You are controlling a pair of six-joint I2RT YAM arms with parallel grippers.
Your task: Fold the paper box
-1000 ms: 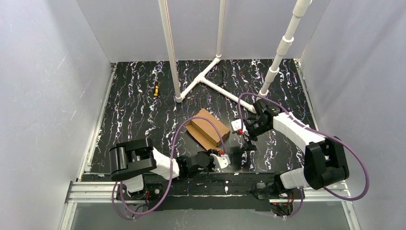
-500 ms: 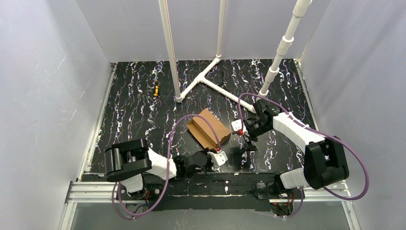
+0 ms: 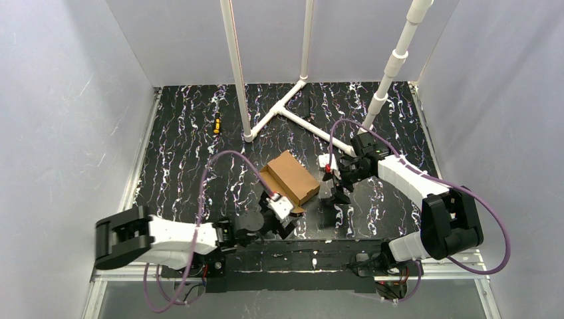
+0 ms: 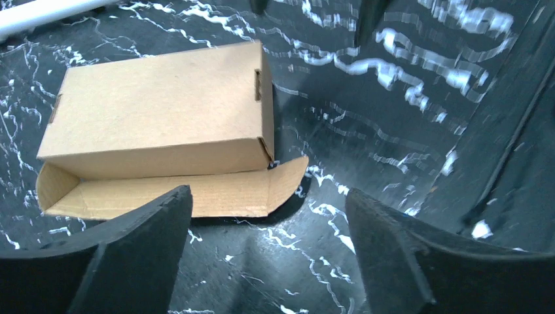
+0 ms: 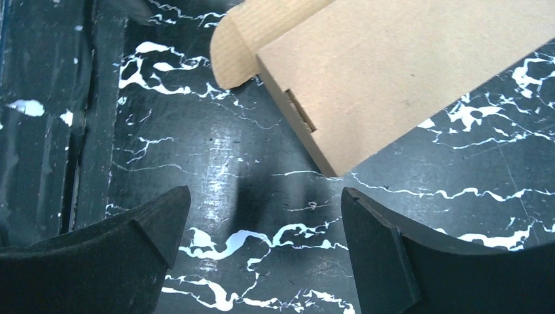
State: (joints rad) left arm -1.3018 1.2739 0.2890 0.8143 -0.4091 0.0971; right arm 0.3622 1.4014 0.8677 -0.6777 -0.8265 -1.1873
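— What's different from a second ago?

— The left arm has swung its elbow out to the left and lifted a little. Its claw (image 4: 267, 196) was nearly shut a moment back; now the jaws stand wide apart with nothing between them. The right claw (image 5: 265, 196) has crept a little farther up the table, toward the box's right side.

— And the box?

— The box (image 3: 292, 176) sits about where it was, near the middle of the black marbled table (image 3: 186, 153), turned at an angle, in front of the white pipe frame (image 3: 279, 109). It lies between the two claws.

— Is it folded?

— Mostly. In the left wrist view the body is closed on top, but one long flap (image 4: 196, 193) sticks out just above the table along the near side, its right end rounded. At the left end a small side panel stands open.

— How close is the left claw?

— Its fingertips (image 4: 163, 209) sit just at the edge of that flap; whether they touch it I cannot tell.

— The right claw?

— Spread wide and empty, hanging over bare table just beside the box's corner, not touching it. The right wrist view shows a slot cut into that end wall.
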